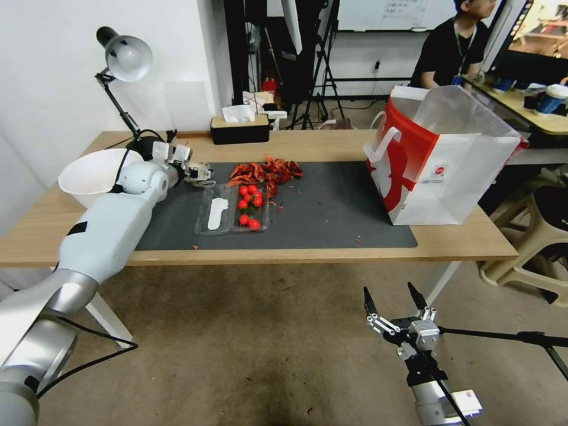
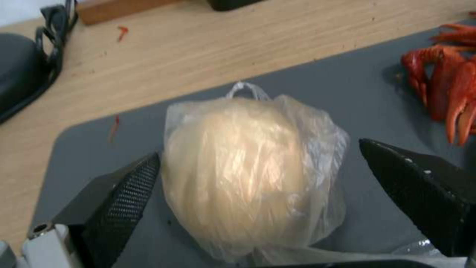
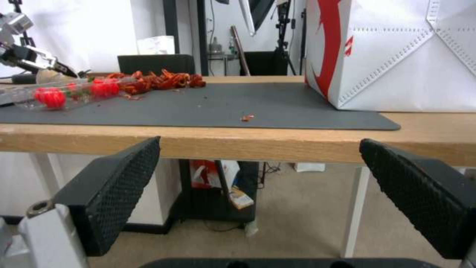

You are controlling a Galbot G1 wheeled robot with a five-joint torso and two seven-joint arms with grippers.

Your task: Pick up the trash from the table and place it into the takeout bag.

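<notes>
Pale plastic-wrapped lump, knotted, translucent film

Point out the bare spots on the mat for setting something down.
Free: the mat between the clear tray of tomatoes and the takeout bag. Crowded: the far left corner, with crayfish shells, the wrapped lump and the open left pincer.

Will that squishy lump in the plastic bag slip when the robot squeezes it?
Maybe: the lump looks round, and its wrap is thin, loose and shiny, so it could slide. The open left gripper has textured fingers, which probably helps.
</notes>
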